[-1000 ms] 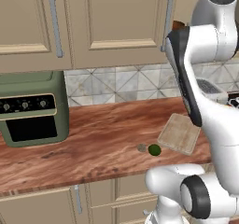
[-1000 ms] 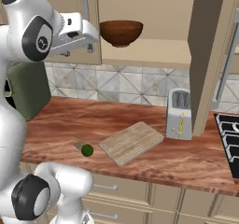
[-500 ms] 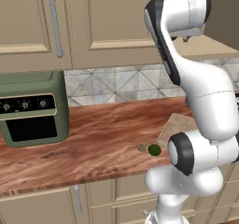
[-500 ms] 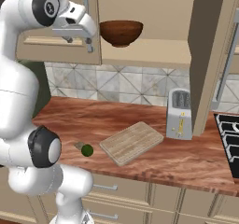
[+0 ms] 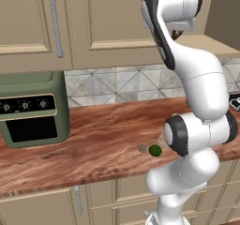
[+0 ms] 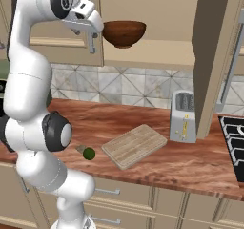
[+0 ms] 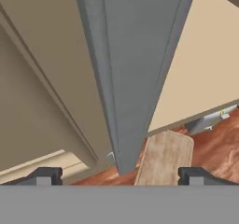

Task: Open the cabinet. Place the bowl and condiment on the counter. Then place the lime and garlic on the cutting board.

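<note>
A: How far is the task?
B: The cabinet [image 6: 209, 56] right door is open. The bowl [image 6: 124, 33] sits inside; the lime [image 6: 88, 153] lies on the counter [image 6: 200, 163], beside the cutting board [image 6: 134, 145].
A: And the gripper [image 7: 119, 174]?
B: Open wide, holding nothing.

A beige upper wall cabinet [image 6: 157, 4] stands open, its right door [image 6: 217, 56] swung out edge-on. A round dark brown wooden bowl [image 6: 124, 33] sits upright on its floor near the front edge. Below, on the reddish-brown wood-grain counter [image 6: 143, 123], a light tan cutting board [image 6: 135, 145] lies flat at an angle. A dark green lime [image 6: 88, 153] rests just left of the board, the grey-brown garlic [image 5: 142, 148] close beside it.
</note>
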Controlling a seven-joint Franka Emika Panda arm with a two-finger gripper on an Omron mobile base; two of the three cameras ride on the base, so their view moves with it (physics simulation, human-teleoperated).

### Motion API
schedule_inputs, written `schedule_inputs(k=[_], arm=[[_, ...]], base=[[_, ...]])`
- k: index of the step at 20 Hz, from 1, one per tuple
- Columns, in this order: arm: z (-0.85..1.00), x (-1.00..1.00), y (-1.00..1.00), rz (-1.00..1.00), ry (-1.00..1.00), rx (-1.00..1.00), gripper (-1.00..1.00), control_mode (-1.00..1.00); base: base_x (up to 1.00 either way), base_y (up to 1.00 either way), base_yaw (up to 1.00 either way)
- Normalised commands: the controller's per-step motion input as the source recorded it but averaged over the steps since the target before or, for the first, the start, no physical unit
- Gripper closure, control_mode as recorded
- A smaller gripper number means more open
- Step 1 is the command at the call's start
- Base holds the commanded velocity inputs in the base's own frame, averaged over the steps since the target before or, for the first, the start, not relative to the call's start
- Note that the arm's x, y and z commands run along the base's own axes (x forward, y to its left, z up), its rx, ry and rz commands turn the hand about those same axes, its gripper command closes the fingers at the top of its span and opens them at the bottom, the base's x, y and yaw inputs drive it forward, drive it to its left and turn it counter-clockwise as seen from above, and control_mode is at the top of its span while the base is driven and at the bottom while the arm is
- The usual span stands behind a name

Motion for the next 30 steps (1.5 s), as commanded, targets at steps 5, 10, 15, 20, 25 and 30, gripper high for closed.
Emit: schedule_inputs(k=[5,10,15,20,25,30], arm=[[-0.37,0.25,-0.05,0.00,-0.38,0.01,-1.00,-1.00],[-0.37,0.37,-0.10,0.00,-0.35,0.01,-1.00,-1.00],[-0.34,0.55,-0.19,0.01,-0.29,0.03,-1.00,-1.00],[0.00,0.73,-0.34,0.01,-0.02,0.10,-1.00,-1.00],[-0.03,0.75,-0.37,0.05,0.00,0.09,1.00,-1.00],[-0.25,0.67,-0.27,0.10,-0.01,0.05,1.00,-1.00]], base=[[0.00,0.00,0.00],[0.00,0.00,0.00],[0.00,0.00,0.00],[0.00,0.00,0.00],[0.00,0.00,0.00],[0.00,0.00,0.00]])
